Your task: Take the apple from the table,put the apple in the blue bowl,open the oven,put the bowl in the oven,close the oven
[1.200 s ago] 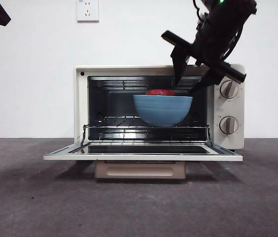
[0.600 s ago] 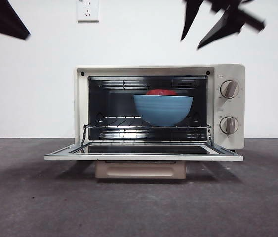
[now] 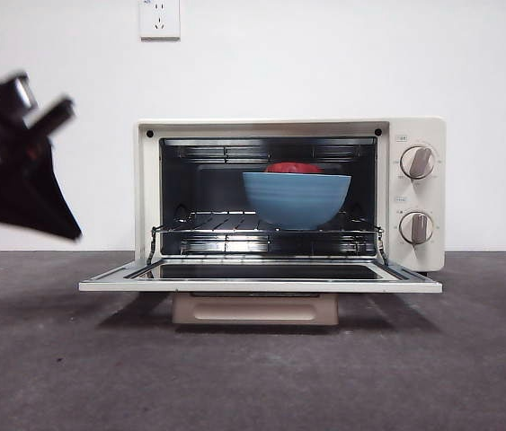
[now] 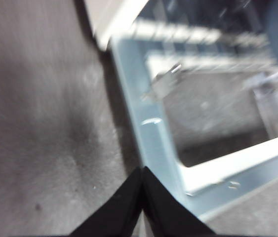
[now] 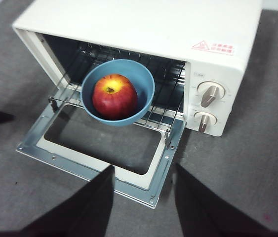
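The cream-white oven (image 3: 270,128) stands on the dark grey table (image 3: 253,377) with its door (image 3: 261,285) folded down flat. Inside, the blue bowl (image 3: 297,199) rests on the wire rack, and the red apple (image 5: 114,96) lies in it. My left gripper (image 4: 141,172) is shut and empty, low over the table beside the door's left edge; in the front view it is the blurred dark arm (image 3: 14,180) at the left. High above the oven's front hangs my right gripper (image 5: 143,168), open and empty.
Two knobs (image 3: 416,162) sit on the oven's right panel. The beige bar handle (image 3: 254,310) hangs under the lowered door. A wall socket (image 3: 160,18) is on the white wall behind.
The right arm has risen from the oven's upper right and left the front view. The left arm has swung down from the top left corner toward the door's left side. Bowl and apple stay put.
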Controlling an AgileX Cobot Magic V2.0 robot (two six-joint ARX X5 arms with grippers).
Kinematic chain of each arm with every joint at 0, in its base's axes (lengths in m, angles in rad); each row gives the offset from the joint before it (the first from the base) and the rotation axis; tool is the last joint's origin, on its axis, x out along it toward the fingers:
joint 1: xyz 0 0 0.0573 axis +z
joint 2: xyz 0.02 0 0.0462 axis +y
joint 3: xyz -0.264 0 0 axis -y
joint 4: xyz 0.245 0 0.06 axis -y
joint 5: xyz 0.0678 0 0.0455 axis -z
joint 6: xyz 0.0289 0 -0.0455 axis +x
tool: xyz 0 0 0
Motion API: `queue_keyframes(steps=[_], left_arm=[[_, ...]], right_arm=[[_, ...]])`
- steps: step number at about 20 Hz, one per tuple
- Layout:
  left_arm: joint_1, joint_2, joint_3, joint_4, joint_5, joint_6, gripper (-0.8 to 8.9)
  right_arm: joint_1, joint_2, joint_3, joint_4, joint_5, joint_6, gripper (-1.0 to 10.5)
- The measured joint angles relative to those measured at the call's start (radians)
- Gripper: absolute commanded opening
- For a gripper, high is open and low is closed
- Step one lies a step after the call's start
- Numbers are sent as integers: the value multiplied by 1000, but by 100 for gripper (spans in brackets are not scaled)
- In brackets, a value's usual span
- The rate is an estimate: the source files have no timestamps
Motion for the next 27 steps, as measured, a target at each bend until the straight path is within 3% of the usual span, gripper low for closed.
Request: queue_keyframes(steps=[5,16,22,27], left_arm=[[-1,175,0,124,29,-34,6],[-8,287,-4,235,216,-102,6],[8,289,-13,425,383,-253,6],[10,289,-13,712,409,-437,6]], right_arm=[[0,-118,0,-31,0,-4,187],[0,-212,0,-68,1,5,187],[0,-220,0,-70,1,8,187],[0,-220,0,-92,1,16,187]])
